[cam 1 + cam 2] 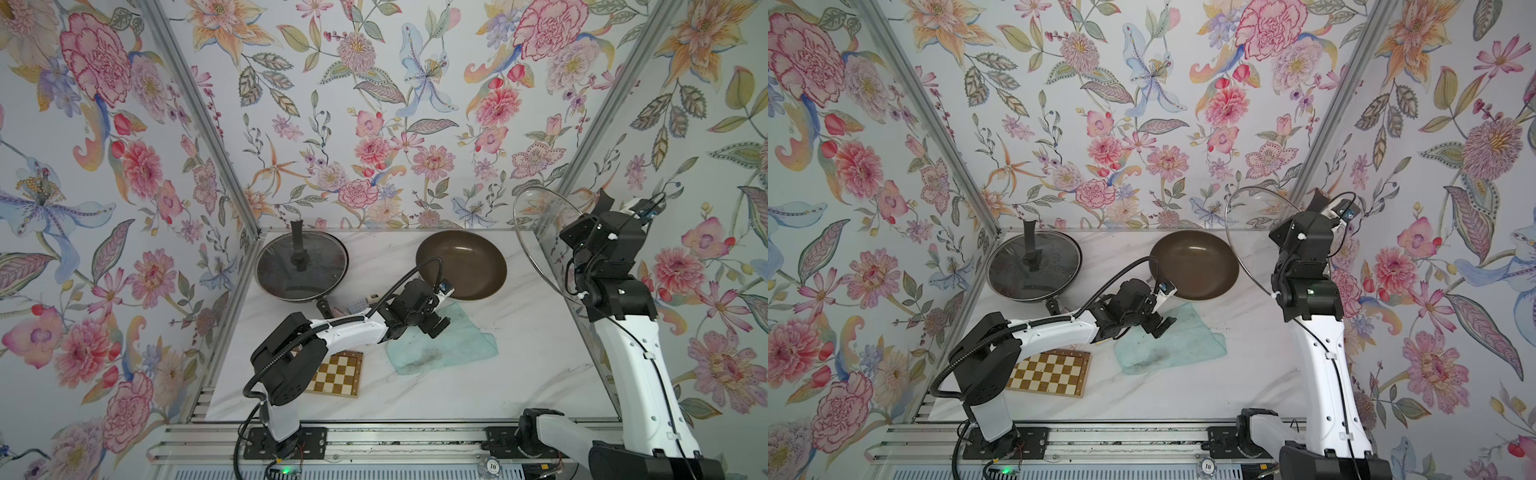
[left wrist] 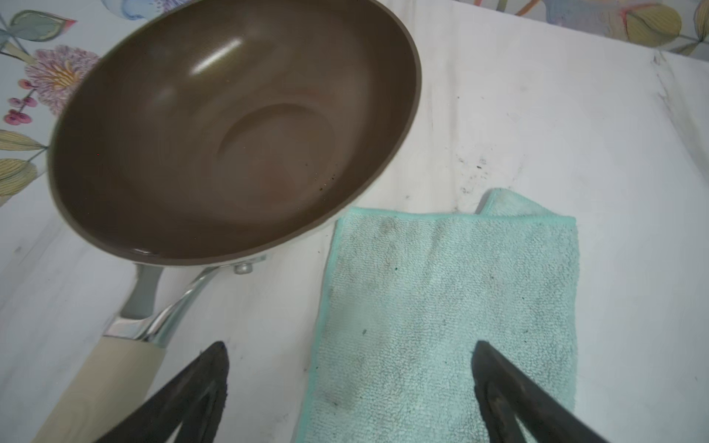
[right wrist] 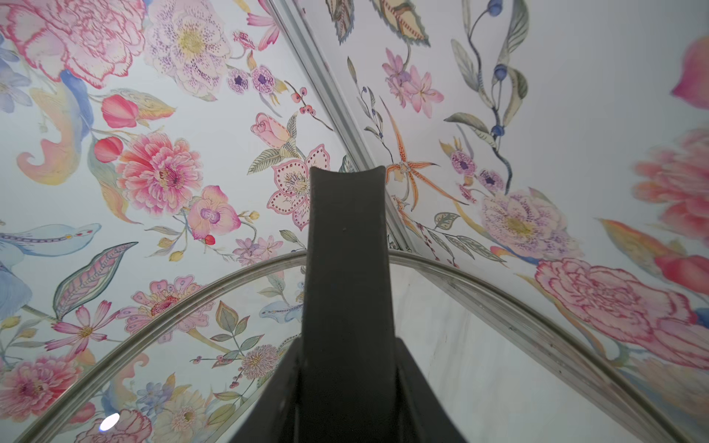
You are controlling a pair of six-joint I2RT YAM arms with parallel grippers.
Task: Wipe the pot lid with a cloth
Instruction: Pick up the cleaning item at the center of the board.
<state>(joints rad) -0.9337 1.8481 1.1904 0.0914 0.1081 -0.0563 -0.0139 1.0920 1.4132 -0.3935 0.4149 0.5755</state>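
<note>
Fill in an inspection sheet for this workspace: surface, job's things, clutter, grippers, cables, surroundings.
Surface: white marble table, some dark specks.
Job's things: smudged cloth flat on table; glass lid held aloft.
Clutter: brown pan; lidded pan; chessboard.
Grippers: left gripper open over cloth's edge; right gripper shut on lid's handle.
Cables: black hose on left arm; thin cable on right arm.
Surroundings: floral walls, metal frame.

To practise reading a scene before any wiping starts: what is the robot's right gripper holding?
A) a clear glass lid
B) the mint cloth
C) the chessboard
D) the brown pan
A: the right gripper is closed on the black handle of the glass lid, held up in the air, while the cloth lies on the table.
</note>
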